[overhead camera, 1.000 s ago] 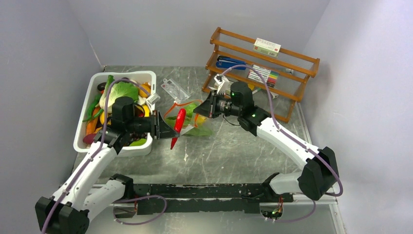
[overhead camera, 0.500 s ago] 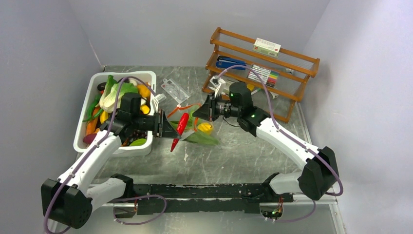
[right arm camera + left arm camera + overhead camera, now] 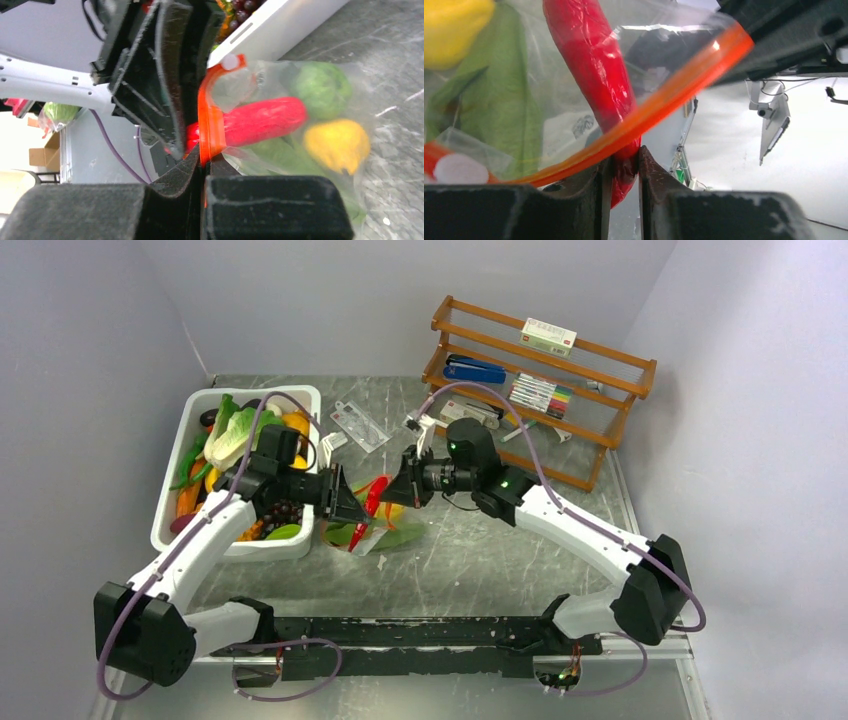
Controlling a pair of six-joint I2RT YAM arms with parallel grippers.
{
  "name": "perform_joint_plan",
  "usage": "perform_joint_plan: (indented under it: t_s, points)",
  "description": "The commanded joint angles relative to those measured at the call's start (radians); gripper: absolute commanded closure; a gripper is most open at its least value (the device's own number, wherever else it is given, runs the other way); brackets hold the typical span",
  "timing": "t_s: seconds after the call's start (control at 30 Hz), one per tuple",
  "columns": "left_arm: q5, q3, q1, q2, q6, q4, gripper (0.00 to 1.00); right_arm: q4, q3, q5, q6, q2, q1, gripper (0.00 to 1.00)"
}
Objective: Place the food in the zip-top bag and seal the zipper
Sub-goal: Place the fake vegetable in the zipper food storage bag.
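The clear zip-top bag (image 3: 392, 533) hangs low over the table's middle, and through it show a yellow fruit (image 3: 337, 145), a light-green fruit (image 3: 320, 87) and a green leaf (image 3: 499, 100). My right gripper (image 3: 204, 160) is shut on the red-orange zipper (image 3: 207, 115) at the mouth edge. From the left, my left gripper (image 3: 625, 155) is shut on the tail of a red chili pepper (image 3: 589, 65). Most of the pepper lies past the zipper (image 3: 674, 95), inside the bag. The two grippers (image 3: 355, 502) (image 3: 405, 490) face each other, almost touching.
A white bin (image 3: 250, 391) of more toy produce stands at the left, close to the bag. A small clear packet (image 3: 358, 423) lies behind. A wooden rack (image 3: 540, 380) with markers and a box stands at the back right.
My right gripper has carried the bag's mouth left and toward the near side, onto the pepper. The bag now hangs closer to the bin. The left gripper has shifted only slightly.
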Motion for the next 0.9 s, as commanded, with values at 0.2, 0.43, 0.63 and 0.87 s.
perform_joint_plan:
  t_s: [0.2,0.43,0.63,0.87]
  points:
    - [-0.114,0.078,-0.007,0.017,0.031,-0.072,0.62,0.009,0.036,0.071,-0.038,-0.008,0.06,1.0]
    - [-0.181,0.116,-0.007,-0.021,0.039,-0.113,0.37,0.008,0.025,0.108,-0.016,-0.019,0.058,1.0]
    - [-0.286,0.177,-0.007,-0.076,0.046,-0.138,0.16,0.0,0.029,0.148,0.001,-0.038,0.049,1.0]
    - [-0.525,0.297,-0.007,-0.115,0.064,-0.183,0.0,-0.006,0.014,0.187,0.015,-0.08,0.041,1.0]
